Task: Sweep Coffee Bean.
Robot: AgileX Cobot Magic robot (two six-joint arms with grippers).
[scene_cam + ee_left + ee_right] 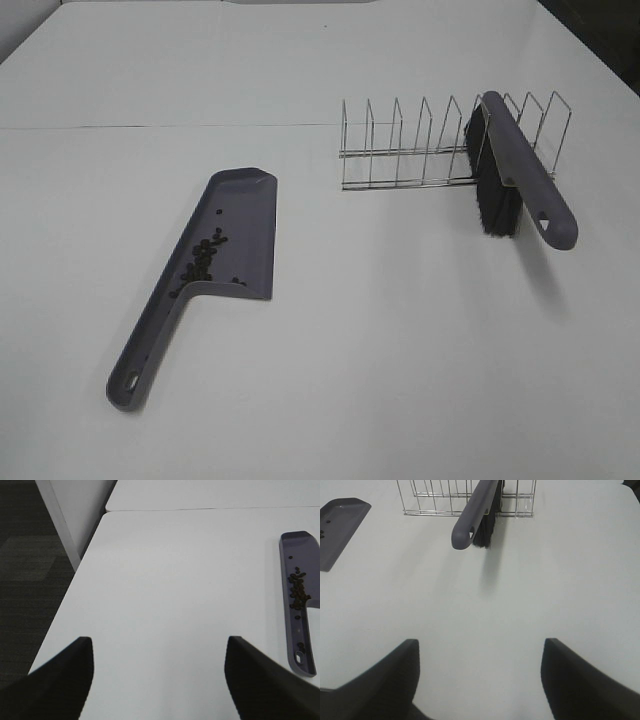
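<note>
Beans [204, 255] already in dustpan [236, 232], brush [522, 168] racked; both claws [159, 680] [479, 677] apart, empty, clear of the desk [400, 360] — approach dustpan handle slowly, level lift advised.

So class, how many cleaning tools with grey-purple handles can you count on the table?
2. The dustpan lies flat on the left with coffee beans in it; the brush leans in the wire rack on the right.

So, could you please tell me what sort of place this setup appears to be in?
Probably a lab or test workspace, not a home kitchen: a bare white table holds only a dustpan with coffee beans, a brush resting on a wire rack, and dark carpet beside it.
</note>
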